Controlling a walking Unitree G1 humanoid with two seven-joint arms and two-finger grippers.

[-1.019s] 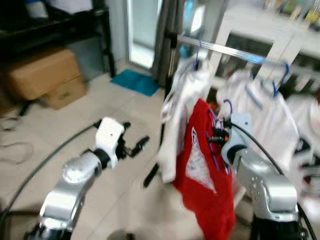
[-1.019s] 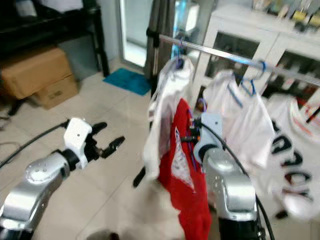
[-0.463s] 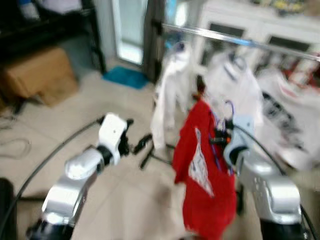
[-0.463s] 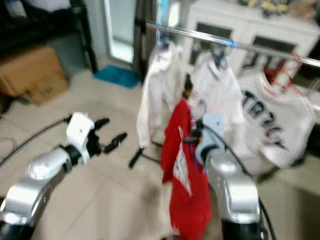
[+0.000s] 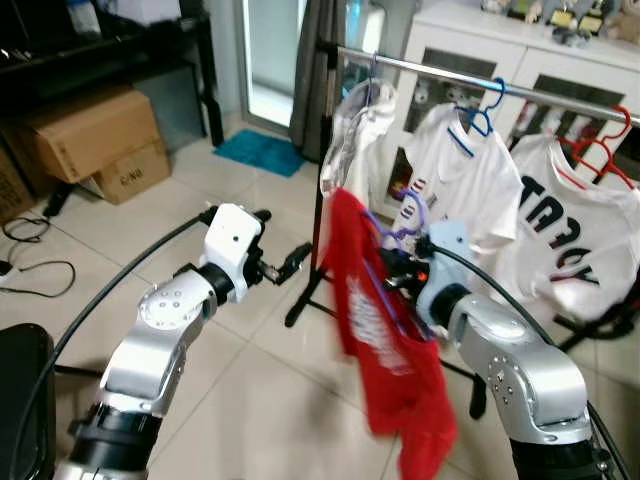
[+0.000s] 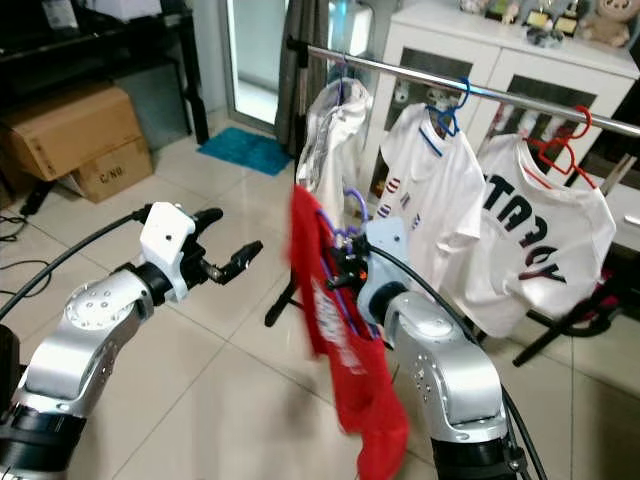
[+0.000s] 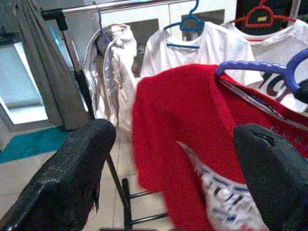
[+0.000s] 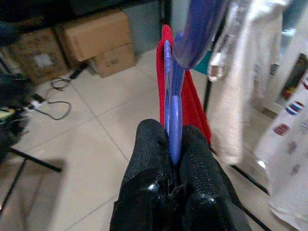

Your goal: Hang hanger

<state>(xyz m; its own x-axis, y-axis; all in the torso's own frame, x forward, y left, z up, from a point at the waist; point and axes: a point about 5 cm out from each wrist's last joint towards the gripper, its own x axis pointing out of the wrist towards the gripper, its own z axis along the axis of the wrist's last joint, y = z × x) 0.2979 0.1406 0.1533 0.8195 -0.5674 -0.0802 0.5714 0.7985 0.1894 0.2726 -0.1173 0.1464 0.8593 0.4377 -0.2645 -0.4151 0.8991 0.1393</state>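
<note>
I have the purple hanger [image 8: 172, 103], red shirt [image 5: 385, 340] draped on it, pinched in my right gripper [image 8: 169, 144] — carrying step. The rail [image 6: 470, 88] runs above and beyond it; next I lift the hook over. Left gripper [image 5: 280, 268] is spread wide, empty.

Room was evenly daylit, brightest at the doorway [image 5: 272, 50] behind the rail; red shirt [image 5: 385, 330] motion-blurred, wrist views soft with near fingers [image 7: 72, 178] out of focus.
</note>
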